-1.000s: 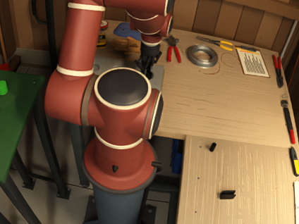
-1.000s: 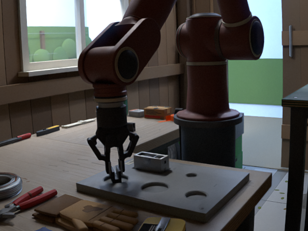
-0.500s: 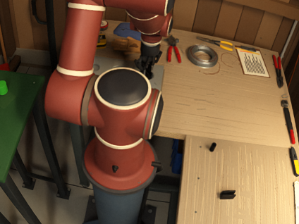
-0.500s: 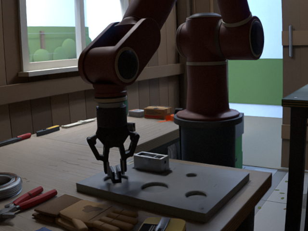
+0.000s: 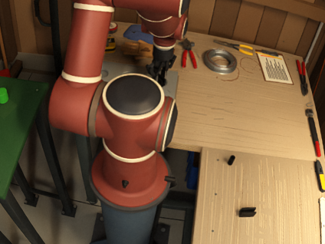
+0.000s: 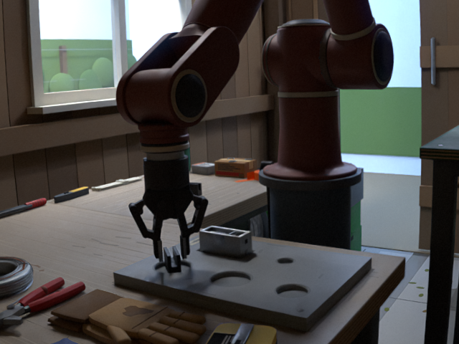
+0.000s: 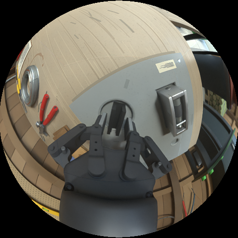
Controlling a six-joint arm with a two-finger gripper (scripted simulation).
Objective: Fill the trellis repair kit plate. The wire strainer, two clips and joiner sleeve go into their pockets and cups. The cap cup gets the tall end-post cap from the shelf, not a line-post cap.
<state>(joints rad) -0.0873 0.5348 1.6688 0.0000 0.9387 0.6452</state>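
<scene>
A black clip (image 6: 172,260) (image 7: 116,117) stands in a round cup at the corner of the grey kit plate (image 6: 244,276) (image 7: 144,96), and my open gripper (image 6: 172,253) (image 7: 116,122) (image 5: 161,73) straddles it, holding nothing. The metal wire strainer (image 6: 224,240) (image 7: 175,109) sits in its pocket beside that cup. Other cups (image 6: 230,277) on the plate are empty. A second black clip (image 5: 247,211) and a small black sleeve (image 5: 231,160) lie on the lower side table. A green cap (image 5: 3,95) stands on the green shelf at left.
My own arm (image 5: 126,111) blocks much of the plate in the side camera. Red pliers (image 6: 37,296) (image 5: 188,55), a wire coil (image 5: 220,60) and work gloves (image 6: 126,318) lie on the bench near the plate. More hand tools (image 5: 312,130) line the far edge.
</scene>
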